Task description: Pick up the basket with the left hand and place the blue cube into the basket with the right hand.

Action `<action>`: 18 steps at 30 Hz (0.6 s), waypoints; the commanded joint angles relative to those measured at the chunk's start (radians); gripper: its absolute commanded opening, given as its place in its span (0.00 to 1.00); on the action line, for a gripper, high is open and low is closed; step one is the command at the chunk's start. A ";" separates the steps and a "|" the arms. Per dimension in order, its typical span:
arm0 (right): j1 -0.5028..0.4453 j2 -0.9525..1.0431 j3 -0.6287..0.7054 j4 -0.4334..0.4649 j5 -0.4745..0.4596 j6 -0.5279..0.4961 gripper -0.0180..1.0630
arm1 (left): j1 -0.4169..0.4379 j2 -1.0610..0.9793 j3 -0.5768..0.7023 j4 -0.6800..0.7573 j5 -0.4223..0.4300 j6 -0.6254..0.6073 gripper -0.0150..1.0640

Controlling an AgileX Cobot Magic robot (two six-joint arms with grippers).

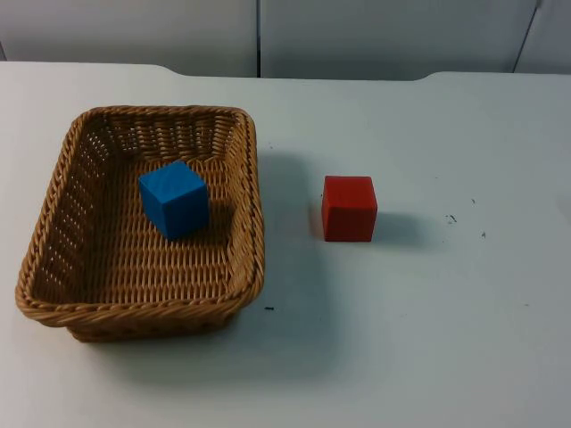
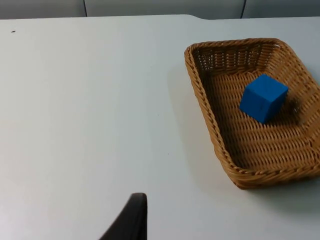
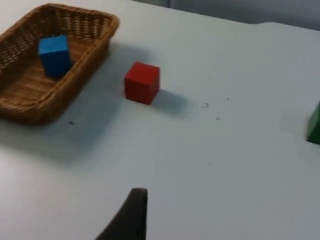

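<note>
Right wrist view: green object [image 3: 315, 125] cut off.

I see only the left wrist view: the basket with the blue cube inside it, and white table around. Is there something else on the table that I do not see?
Observer: Yes. In the top view a red cube stands on the table to the right of the basket, apart from it.
Operator: Is anything else further on that side?
Observer: In the right wrist view a green object is cut off by the picture's edge, beyond the red cube. I cannot tell what it is.
</note>
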 commanded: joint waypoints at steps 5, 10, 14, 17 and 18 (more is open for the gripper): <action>-0.153 -0.004 0.010 0.001 -0.010 -0.007 0.99 | -0.009 -0.004 0.004 0.001 -0.011 -0.005 0.99; -0.254 -0.004 0.010 0.001 -0.010 -0.007 0.99 | -0.009 -0.004 0.004 0.001 -0.011 -0.005 0.99; -0.303 -0.004 0.010 0.001 -0.010 -0.007 0.99 | -0.009 -0.004 0.004 0.001 -0.011 -0.005 0.99; -0.341 -0.004 0.010 0.001 -0.010 -0.007 0.99 | -0.009 -0.004 0.004 0.014 -0.011 -0.003 0.99; -0.341 -0.004 0.010 0.001 -0.010 -0.007 0.99 | -0.009 -0.004 0.004 0.014 -0.011 -0.003 0.99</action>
